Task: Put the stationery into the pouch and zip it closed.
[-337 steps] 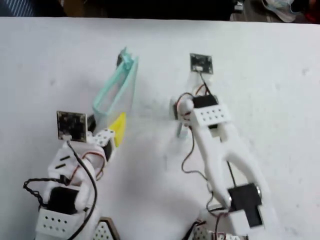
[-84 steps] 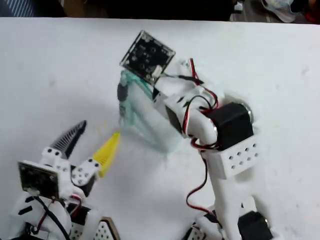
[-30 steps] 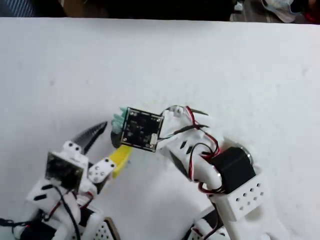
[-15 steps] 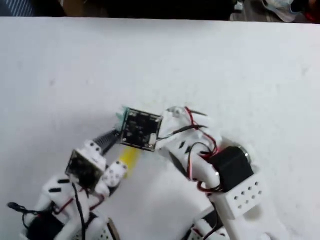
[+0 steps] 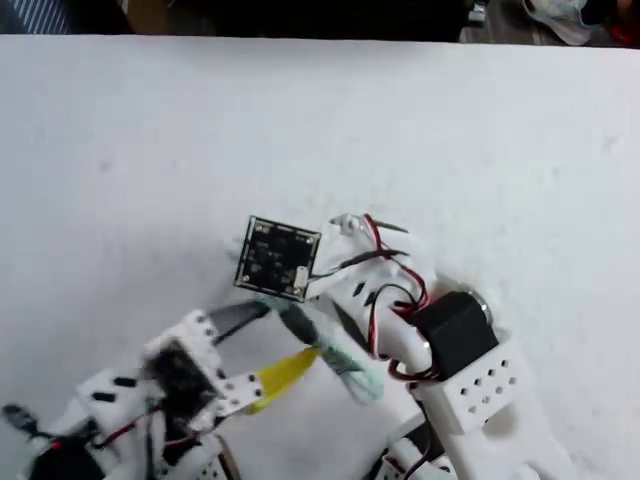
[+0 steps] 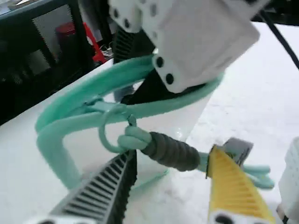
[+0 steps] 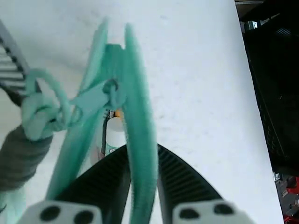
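In the left wrist view the pouch point(image 6: 53, 149) stands on the white worktop point(image 6: 261, 93) with its teal rim uppermost. Its far end is cut off behind the right arm's white housing point(image 6: 187, 32). The left end effector point(image 6: 173, 156) is spread fairly wide, and the pull cord point(image 6: 170, 151), with its grey sleeve, lies across the gap between the black and yellow fingers. In the right wrist view the right end effector point(image 7: 140, 163) is narrow, clamped on one teal rim. The pouch's long axis runs straight away from it, the two rims are parted, and the slider point(image 7: 110, 91) sits toward the far end. Something white and orange point(image 7: 113, 127) lies inside, too hidden to identify. In the high view a camera board point(image 5: 275, 258) covers nearly all the pouch. The cord runs slantwise from beneath the board toward the near edge, between the left fingers.
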Motion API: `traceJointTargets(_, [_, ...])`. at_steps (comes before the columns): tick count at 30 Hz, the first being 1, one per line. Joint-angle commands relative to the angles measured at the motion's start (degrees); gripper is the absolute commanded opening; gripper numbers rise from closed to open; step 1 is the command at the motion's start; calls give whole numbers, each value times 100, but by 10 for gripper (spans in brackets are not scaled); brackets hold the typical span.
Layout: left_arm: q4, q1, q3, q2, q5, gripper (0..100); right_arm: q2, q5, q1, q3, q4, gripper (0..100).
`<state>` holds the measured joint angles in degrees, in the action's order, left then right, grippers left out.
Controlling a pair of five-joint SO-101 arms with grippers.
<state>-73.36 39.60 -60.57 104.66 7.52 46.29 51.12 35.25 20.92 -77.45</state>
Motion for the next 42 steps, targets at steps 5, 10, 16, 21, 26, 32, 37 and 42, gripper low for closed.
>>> traceJointTargets(5, [-985, -840, 1398, -13, 923, 283, 48, 220, 4, -35, 66, 16])
traceJointTargets(10, [-1292, -1358, 1644, -13, 1960, 282, 48, 800, 4, -35, -171, 16])
traceJointTargets(16, [-1380, -2668, 1653, -13, 2971, 282, 303, 1257, 4, -35, -242, 16])
traceJointTargets(21, [-826, -3099, 1284, -13, 3068, 286, 857, 1873, 40, -35, -637, 16])
traceJointTargets(26, [-343, -2334, 949, -13, 2136, 308, 1226, 2295, 48, -35, -892, 16])
traceJointTargets(32, [26, -1464, 642, -13, 2048, 308, 1631, 2365, 409, -35, -901, 16])
traceJointTargets(37, [571, -1349, 97, -13, 1908, 300, 2000, 2347, 866, -35, -901, 16])
traceJointTargets(42, [668, -1121, -18, -13, 1459, 298, 2062, 2338, 945, -35, -857, 16])
